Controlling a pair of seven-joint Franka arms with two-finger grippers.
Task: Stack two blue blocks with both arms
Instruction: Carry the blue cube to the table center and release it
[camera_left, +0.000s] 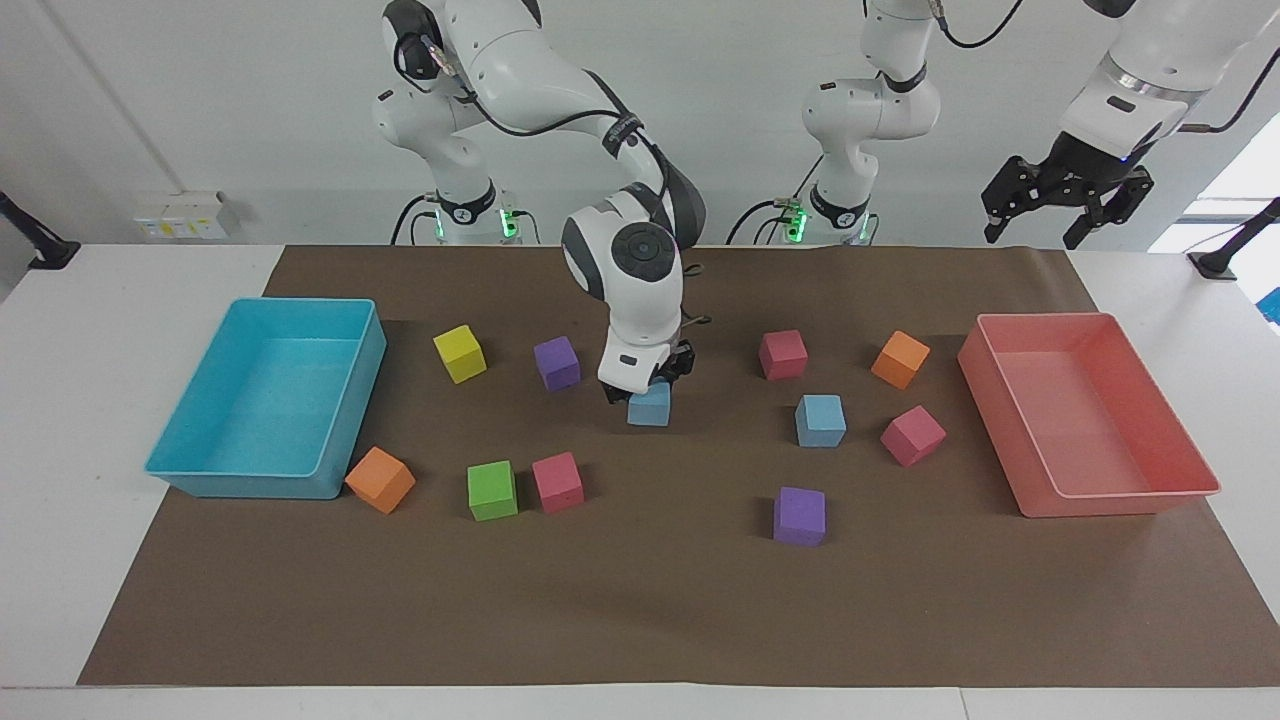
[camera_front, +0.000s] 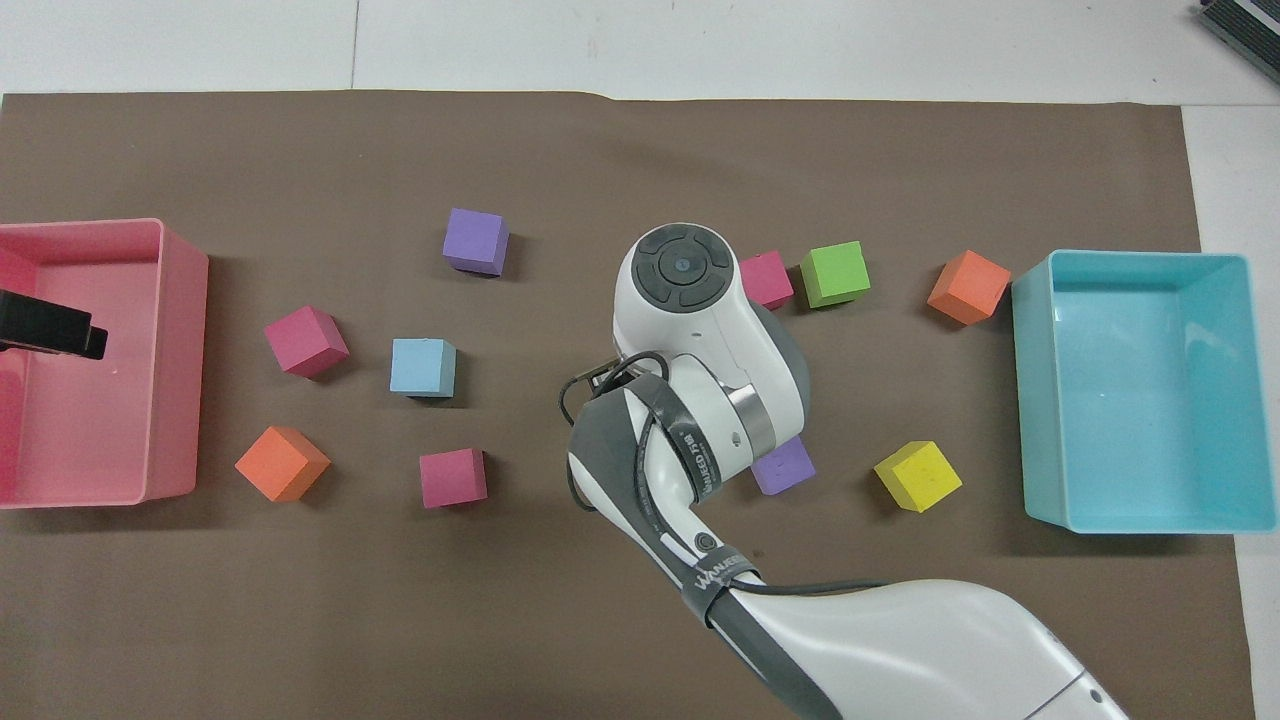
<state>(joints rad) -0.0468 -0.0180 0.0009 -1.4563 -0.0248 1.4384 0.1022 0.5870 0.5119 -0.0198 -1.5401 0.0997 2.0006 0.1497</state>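
Gripping a blue block (camera_left: 650, 406) midair, right claw (camera_left: 648, 385)

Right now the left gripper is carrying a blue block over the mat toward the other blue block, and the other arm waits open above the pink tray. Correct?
Not quite. The facing view shows the right gripper carrying the blue block over the mat toward the other blue block. The left gripper is the one that waits open above the pink tray.

Light: bright, even, from overhead
Shadows: soft, short, on the brown paper mat (camera_left: 640, 600)
Glare: window at the frame edge
Focus: sharp
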